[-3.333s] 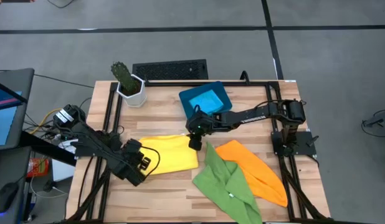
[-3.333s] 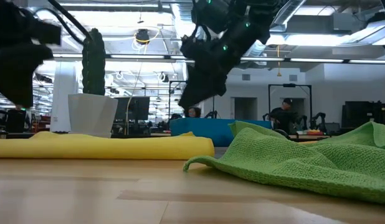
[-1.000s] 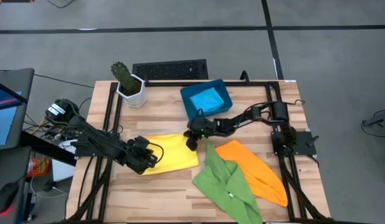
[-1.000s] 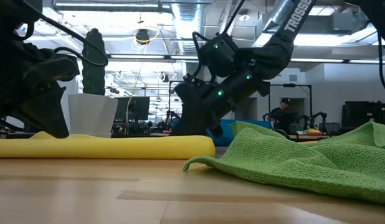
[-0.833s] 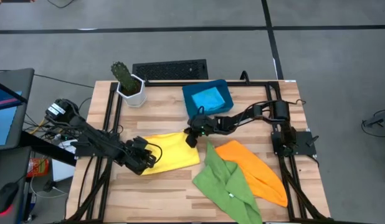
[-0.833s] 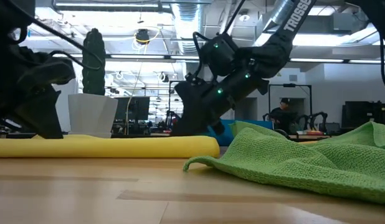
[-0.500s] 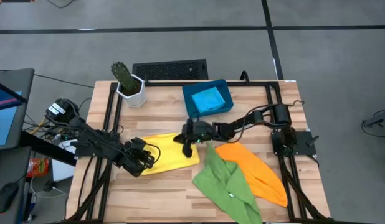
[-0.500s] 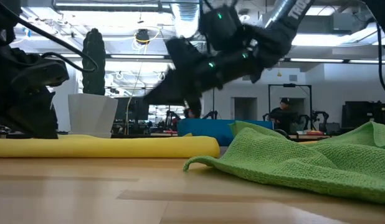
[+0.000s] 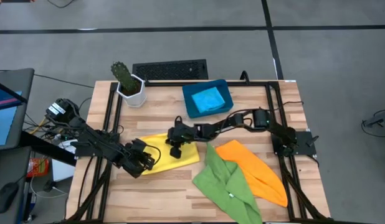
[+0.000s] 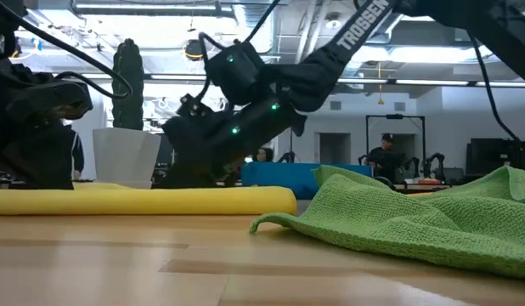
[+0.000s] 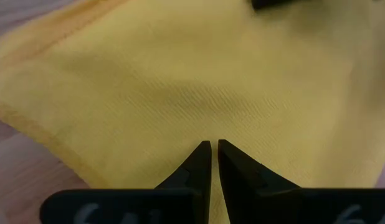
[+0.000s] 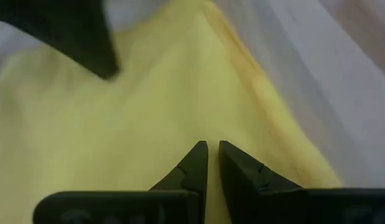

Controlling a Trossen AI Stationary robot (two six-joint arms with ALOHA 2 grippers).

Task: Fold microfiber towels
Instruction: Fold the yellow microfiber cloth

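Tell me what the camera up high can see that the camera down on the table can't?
Only the high view shows most of the orange towel, the light blue towel lying in the blue tray, and the dark grille behind the table. Only the low view shows the room behind, with a person far off and ceiling lights. Both show the yellow towel, the green towel, the cactus pot, the left gripper and the right gripper over the yellow towel.

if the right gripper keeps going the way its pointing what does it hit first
Most likely the yellow towel: the right gripper points straight at it with nothing between. How near the tips are is hard to judge.
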